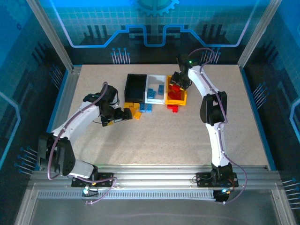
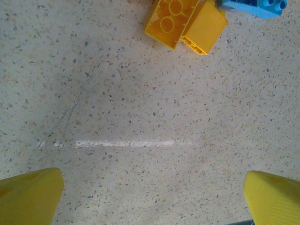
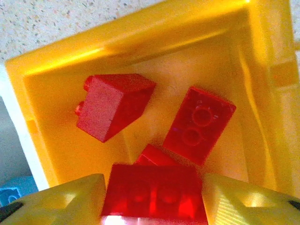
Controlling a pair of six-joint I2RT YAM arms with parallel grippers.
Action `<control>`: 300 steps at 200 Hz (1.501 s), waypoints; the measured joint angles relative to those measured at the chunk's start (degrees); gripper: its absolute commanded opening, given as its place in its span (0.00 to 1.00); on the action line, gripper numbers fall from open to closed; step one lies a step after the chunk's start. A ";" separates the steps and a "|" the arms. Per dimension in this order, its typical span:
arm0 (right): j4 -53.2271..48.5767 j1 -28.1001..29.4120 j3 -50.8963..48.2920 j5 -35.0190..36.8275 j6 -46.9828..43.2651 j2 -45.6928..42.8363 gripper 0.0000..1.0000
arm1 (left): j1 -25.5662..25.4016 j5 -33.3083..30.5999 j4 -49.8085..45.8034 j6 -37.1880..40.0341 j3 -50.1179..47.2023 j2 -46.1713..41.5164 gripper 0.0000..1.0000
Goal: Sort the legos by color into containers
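Right claw (image 3: pixel 154 201): hangs above the yellow bin (image 3: pixel 117 47). A red lego (image 3: pixel 152 185) sits between my pads with its sides against both, so the jaws are part closed on it. The picture is blurred there, so I judge it held but cannot prove it.
Left claw (image 2: pixel 152 197): jaws spread wide with nothing between them, low over bare counter (image 2: pixel 140 117) and near the loose pile.
Yellow bin, contents: sorted red legos (image 3: pixel 112 112) lie on its floor beneath my right claw. I count three, one half hidden.
White bin (image 1: pixel 152 80): stands between the other two bins and holds sorted blue legos (image 1: pixel 154 92).
Black bin (image 1: pixel 135 86): at the left end of the row. I can make out no lego inside it.
Loose on the counter: yellow-orange legos (image 2: pixel 176 21) and two loose blue legos (image 2: pixel 255 5) lie just ahead of my left claw. From above, this cluster sits in front of the black and white bins. Two stray red legos lie just in front of the yellow bin.
Progress, judged: red is nearly finished, blue is partly done, and yellow-orange is not begun.
Outstanding, judged: drop the held red lego, collect the two stray red ones, move the loose blue ones to the white bin, and put every yellow-orange lego in the black bin.
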 measured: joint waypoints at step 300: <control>0.09 13.38 -41.00 4.11 -7.04 -31.12 0.74 | 1.86 2.56 6.54 7.61 10.47 20.44 0.78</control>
